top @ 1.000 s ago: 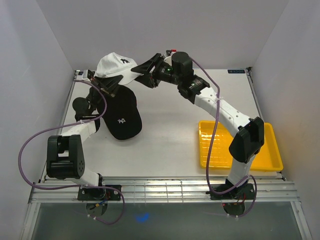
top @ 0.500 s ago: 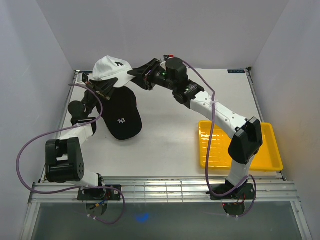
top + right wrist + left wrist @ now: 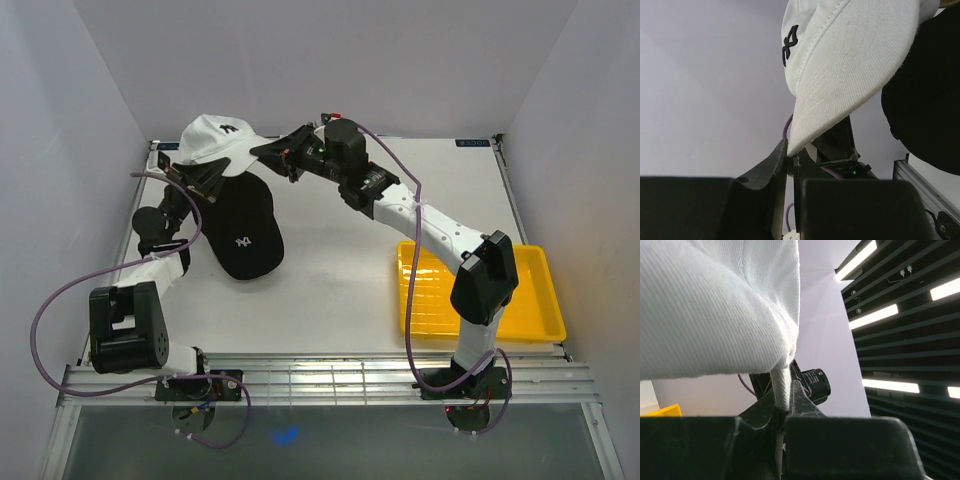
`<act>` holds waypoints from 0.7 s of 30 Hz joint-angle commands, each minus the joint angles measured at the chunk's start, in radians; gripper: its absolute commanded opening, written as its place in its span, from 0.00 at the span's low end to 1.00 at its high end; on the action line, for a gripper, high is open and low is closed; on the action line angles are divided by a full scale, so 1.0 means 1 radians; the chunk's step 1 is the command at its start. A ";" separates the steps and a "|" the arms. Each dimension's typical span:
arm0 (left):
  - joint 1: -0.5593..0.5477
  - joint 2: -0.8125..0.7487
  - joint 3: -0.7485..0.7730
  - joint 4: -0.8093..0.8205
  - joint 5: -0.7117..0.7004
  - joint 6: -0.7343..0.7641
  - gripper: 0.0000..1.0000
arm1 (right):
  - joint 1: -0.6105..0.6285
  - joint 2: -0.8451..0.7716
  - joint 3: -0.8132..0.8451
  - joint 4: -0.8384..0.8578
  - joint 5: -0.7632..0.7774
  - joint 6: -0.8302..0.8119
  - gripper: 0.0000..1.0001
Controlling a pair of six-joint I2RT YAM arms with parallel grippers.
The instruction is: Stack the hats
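Note:
The white hat (image 3: 215, 138) with a dark logo hangs in the air at the back left, above the back part of the black hat (image 3: 243, 225), which lies on the table with its white logo up. My left gripper (image 3: 203, 176) is shut on the white hat's rear edge (image 3: 781, 390). My right gripper (image 3: 264, 152) is shut on the tip of its brim (image 3: 850, 70). In the right wrist view the black hat (image 3: 930, 95) shows at the right. The left wrist view is filled at the upper left by the white hat's cloth (image 3: 715, 305).
A yellow tray (image 3: 480, 290) sits at the right, under the right arm's elbow. White walls close in the table at the left, back and right. A metal rail (image 3: 320, 375) runs along the near edge by the arm bases.
My right gripper has closed on the white hat's brim. The white hat and both grippers have shifted a little to the left. The black hat has not moved.

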 commanded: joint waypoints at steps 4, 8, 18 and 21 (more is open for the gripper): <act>-0.011 -0.087 -0.007 0.388 0.099 -0.317 0.43 | 0.012 -0.032 0.026 0.161 0.063 -0.041 0.08; -0.008 -0.121 0.019 0.359 0.105 -0.294 0.58 | 0.016 -0.049 0.006 0.221 0.083 -0.069 0.08; 0.010 -0.319 -0.002 0.201 0.154 -0.209 0.80 | 0.016 -0.101 -0.053 0.279 0.118 -0.124 0.08; 0.010 -0.379 0.001 0.162 0.140 -0.197 0.81 | 0.015 -0.112 -0.067 0.284 0.129 -0.153 0.08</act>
